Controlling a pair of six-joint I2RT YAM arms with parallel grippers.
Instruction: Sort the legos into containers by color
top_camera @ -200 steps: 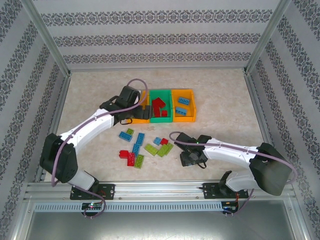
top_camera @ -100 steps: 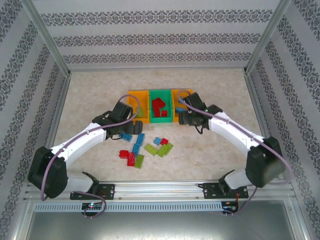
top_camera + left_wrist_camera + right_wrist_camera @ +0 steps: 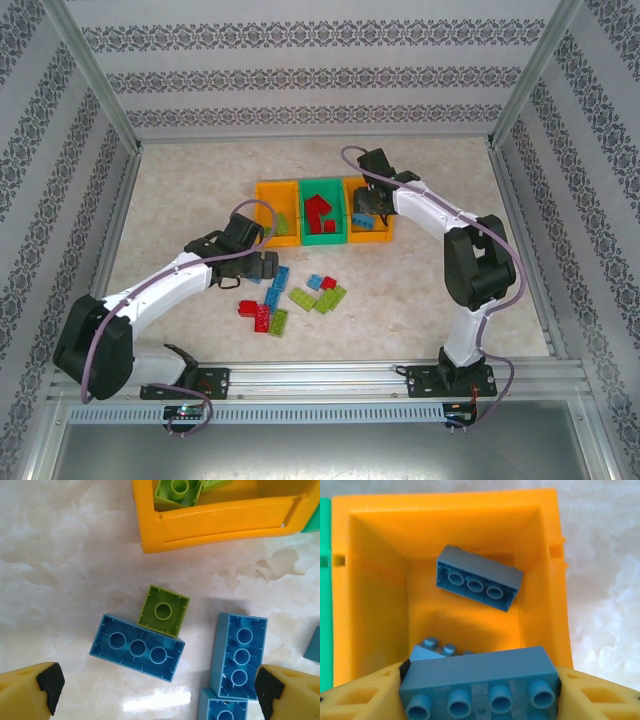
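The gripped blue brick (image 3: pixel 479 682) is clamped end to end between the right fingers (image 3: pixel 365 695), partly closed on it, above the near end of the right orange bin (image 3: pixel 445 510). That bin contains a second blue brick (image 3: pixel 479 584), lying on its side, and a third blue brick (image 3: pixel 432 650) partly hidden below the gripped one. The green bin (image 3: pixel 322 238) between the orange ones holds red bricks (image 3: pixel 318 210); the left orange bin (image 3: pixel 220 522) holds a lime brick (image 3: pixel 177 491). Loose legos lie on the desk (image 3: pixel 60 555) near the bins. The left fingers (image 3: pixel 30 687) are spread wide and hold nothing, above a small lime brick (image 3: pixel 163 611) touching a long blue brick (image 3: pixel 137 647), another blue brick (image 3: pixel 238 650) just beside. Two red loose bricks (image 3: pixel 255 312) lie at the cluster's near left.
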